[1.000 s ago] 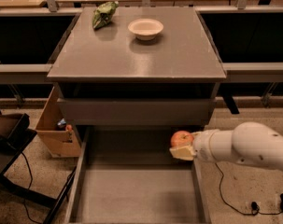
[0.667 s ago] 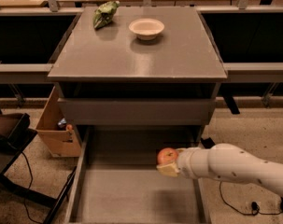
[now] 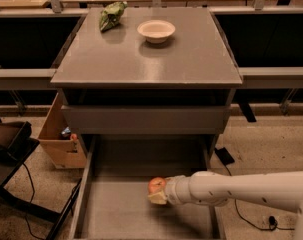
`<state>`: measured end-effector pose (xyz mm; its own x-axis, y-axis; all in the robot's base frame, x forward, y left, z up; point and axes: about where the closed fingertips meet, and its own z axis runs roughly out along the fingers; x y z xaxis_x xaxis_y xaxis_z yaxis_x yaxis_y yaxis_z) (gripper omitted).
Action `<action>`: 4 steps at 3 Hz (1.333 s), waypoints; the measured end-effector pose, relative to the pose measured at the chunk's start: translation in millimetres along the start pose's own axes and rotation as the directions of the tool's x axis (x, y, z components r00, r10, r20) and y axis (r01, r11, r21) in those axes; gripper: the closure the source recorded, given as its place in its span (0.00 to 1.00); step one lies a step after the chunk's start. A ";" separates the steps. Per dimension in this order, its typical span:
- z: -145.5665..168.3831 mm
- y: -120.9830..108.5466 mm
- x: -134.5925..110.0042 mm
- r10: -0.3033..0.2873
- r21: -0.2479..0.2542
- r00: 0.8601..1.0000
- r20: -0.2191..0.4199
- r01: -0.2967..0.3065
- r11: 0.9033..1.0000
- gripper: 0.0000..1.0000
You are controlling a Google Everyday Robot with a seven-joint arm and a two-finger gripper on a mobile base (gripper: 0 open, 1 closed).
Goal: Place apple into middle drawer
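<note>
**Apple in the pincer, over the open middle drawer**

Here is the white arm [image 3: 251, 189], reaching in low from the right and crossing the drawer's right wall. At its tip the pincer [image 3: 158, 191] is clamped on the apple [image 3: 157, 184], so it has the fruit in its grip. One pale finger pad [image 3: 157, 199] shows just under the apple, pressed against it. The other finger is hidden behind the fruit.

The red-orange apple sits inside the outline of the middle drawer [image 3: 121, 211], a little right of the middle and about halfway back. It is low over the flat grey floor, and whether it touches that floor cannot be told from this angle. The drawer stands pulled well out of the cabinet, with its thin low side walls showing on both sides.

Just above the drawer, the plain grey front panel [image 3: 146, 119] sits closed. On the bench [image 3: 191, 59], a white bowl [image 3: 156, 30] rests toward the back, near the centre. A crumpled green bag [image 3: 112, 15] lies at the back left corner, apart from the bowl.

On the speckled floor to the left, an open cardboard box [image 3: 58, 146] stands just beside the cabinet. A black cable [image 3: 32, 184] trails in front of the box.
</note>
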<state>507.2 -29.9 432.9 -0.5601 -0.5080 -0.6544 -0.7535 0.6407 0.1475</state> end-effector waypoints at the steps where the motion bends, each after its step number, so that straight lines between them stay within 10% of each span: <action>1: 38.4 10.4 11.8 0.020 -0.045 1.000 -0.017 -0.020 0.999 1.00; 2: 66.1 15.7 25.4 0.059 -0.070 0.998 -0.035 -0.062 0.996 0.97; 4: 66.1 15.8 25.4 0.059 -0.071 0.998 -0.035 -0.062 0.996 0.43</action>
<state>503.8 5.4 369.6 -0.6155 -0.4889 -0.6182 -0.7399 0.6286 0.2396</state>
